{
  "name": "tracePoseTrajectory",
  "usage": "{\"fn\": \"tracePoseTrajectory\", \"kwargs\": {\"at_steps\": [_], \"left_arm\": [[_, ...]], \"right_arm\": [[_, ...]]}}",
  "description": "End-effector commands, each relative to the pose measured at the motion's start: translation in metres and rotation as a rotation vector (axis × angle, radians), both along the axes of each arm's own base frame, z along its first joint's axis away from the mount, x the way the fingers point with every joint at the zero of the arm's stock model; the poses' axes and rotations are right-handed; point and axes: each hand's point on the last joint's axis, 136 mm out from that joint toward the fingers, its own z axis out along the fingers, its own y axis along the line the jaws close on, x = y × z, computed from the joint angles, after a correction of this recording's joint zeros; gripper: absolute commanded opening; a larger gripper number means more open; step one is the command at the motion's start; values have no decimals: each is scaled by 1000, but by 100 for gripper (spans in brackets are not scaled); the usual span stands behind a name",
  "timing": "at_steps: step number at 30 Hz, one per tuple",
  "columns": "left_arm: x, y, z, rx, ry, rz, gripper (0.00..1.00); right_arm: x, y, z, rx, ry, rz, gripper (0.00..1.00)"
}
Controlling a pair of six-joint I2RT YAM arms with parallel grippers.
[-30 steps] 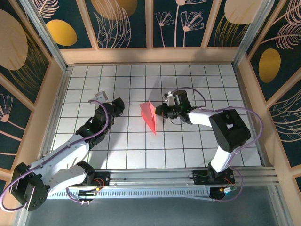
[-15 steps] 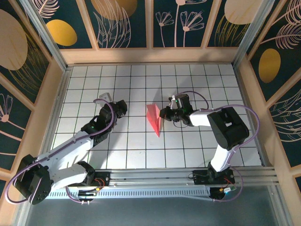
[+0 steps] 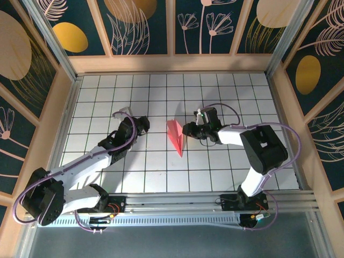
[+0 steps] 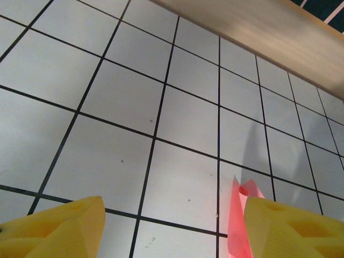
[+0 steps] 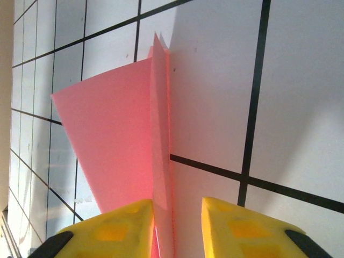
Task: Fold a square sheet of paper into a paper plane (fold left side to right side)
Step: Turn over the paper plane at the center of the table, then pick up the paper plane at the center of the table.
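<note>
Paper plane (image 3: 176, 136), right arm (image 3: 232, 135) bent leftward, jaws slightly apart astride ridge (image 5: 161, 140), left jaws wide

Robot test enclosure: white grid table (image 3: 161, 166), aluminium mounting rail (image 3: 172, 203), wood-framed floral wall panels (image 3: 140, 27).

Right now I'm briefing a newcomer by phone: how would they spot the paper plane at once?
Look at the white grid-tiled table, near its middle, between the left gripper and the right gripper. The paper plane lies there, tip toward the near edge. It is the only salmon-pink thing, a slim dart with a raised ridge.
</note>
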Motion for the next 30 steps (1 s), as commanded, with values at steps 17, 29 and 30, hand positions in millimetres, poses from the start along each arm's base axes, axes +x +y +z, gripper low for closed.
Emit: {"fn": "tracePoseTrajectory", "kwargs": {"at_steps": [17, 29, 30], "left_arm": [[18, -28, -34, -307, 161, -132, 82], [15, -21, -46, -298, 189, -129, 83], [15, -23, -47, -295, 194, -136, 83]], "right_arm": [[-16, 29, 31, -346, -73, 156, 55], [2, 13, -11, -508, -22, 120, 38], [2, 9, -11, -517, -21, 112, 37]]}}
